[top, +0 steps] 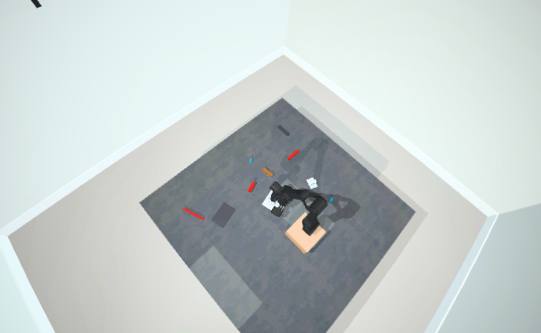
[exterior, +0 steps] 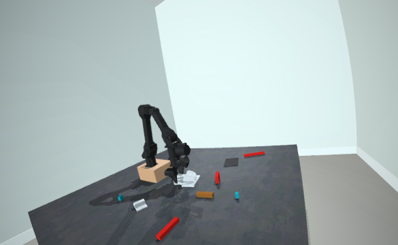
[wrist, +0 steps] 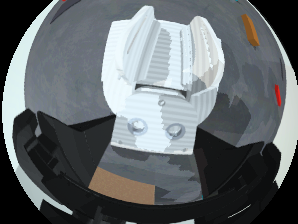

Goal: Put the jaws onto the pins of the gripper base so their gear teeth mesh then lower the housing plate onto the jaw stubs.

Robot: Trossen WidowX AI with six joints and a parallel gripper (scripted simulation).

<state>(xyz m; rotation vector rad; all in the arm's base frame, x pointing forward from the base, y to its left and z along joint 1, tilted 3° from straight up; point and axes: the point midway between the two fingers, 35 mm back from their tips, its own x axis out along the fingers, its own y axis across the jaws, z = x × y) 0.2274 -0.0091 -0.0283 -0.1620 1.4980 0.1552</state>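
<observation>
The white ribbed gripper base [top: 268, 200] [exterior: 190, 184] [wrist: 111, 52] lies on the table. Two white jaws stand up on it in the wrist view, the left jaw [wrist: 144, 42] and the right jaw [wrist: 206, 47], spread apart with a gap between them. Their pins and gear teeth are hidden. The white housing plate [wrist: 156, 137], with two round holes, covers the near end of the jaws. My gripper [top: 276, 200] [exterior: 179, 174] [wrist: 154, 124] is shut on the housing plate, with a black finger at each side. Whether the plate sits fully down on the stubs cannot be told.
A white bracket [top: 312, 183] [exterior: 140, 205], an orange block [top: 268, 172] [exterior: 205, 194] [wrist: 250, 31] and a red block [top: 252, 187] [exterior: 217, 177] lie around the base. A red bar [top: 293, 154] [exterior: 167, 229] and a dark flat square [top: 224, 215] [exterior: 231, 162] lie farther off.
</observation>
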